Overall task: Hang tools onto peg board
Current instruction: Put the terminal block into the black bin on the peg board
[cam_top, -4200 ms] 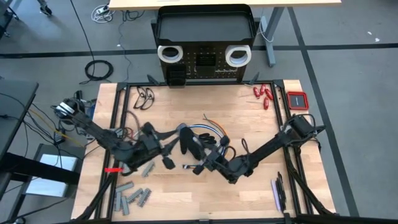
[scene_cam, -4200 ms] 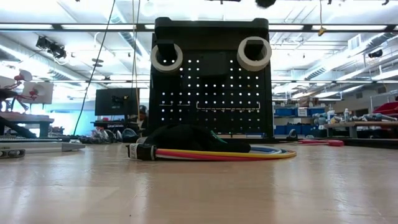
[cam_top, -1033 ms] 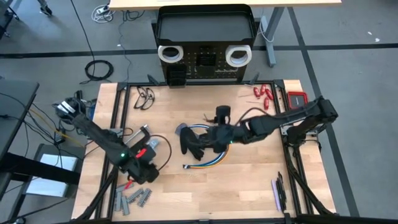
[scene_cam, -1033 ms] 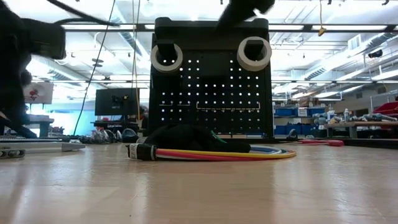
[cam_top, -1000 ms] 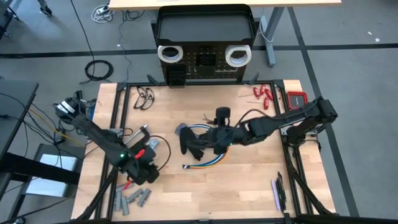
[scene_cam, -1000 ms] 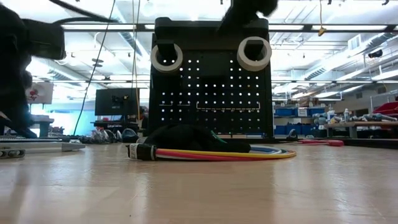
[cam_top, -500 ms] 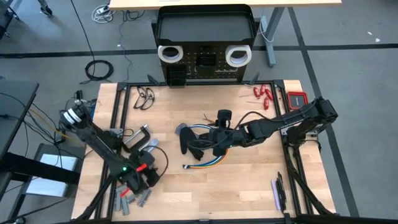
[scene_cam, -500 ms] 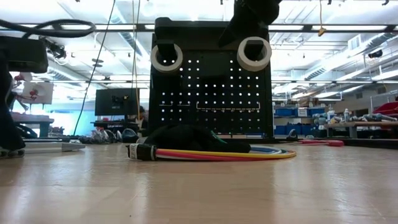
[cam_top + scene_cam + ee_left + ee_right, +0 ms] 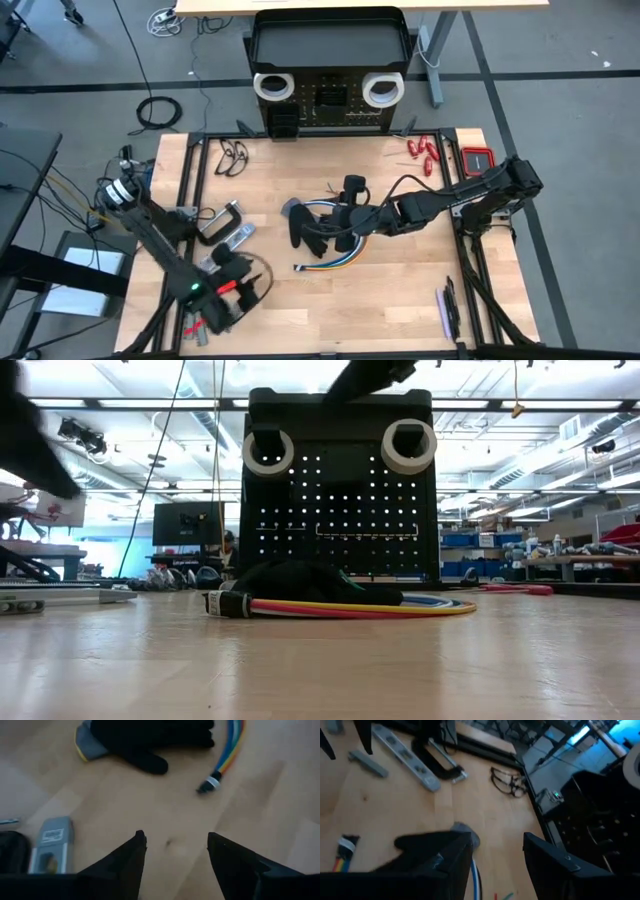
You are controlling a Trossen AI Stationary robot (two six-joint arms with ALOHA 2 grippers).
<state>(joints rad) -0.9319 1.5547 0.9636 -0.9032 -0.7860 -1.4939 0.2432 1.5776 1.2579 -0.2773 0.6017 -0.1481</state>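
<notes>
The peg board (image 9: 328, 75) is standing upright at the far edge of the desk (image 9: 400, 300), with two white tape rolls (image 9: 273, 87) hanging on its front near the top corners. In the high view the left tool (image 9: 235, 300) is hovering low over the near left part of the desk, just beside the grey metal pieces (image 9: 197, 328). Its wrist view is showing both fingers (image 9: 127, 862) standing apart with only bare wood between them, gripping nothing. The black clamp (image 9: 222, 219) and the silver-grey flat bar (image 9: 232, 237) are lying just beyond it. The right tool (image 9: 338, 222) is reaching toward the middle of the desk, above a black glove (image 9: 300, 228) and a bundle of coloured cables (image 9: 335, 258). Its fingers (image 9: 447, 862) are also standing apart and are holding nothing. The small red-handled tools (image 9: 423, 152) are lying at the far right, and the purple-handled tool (image 9: 443, 312) is resting near the front right edge.
</notes>
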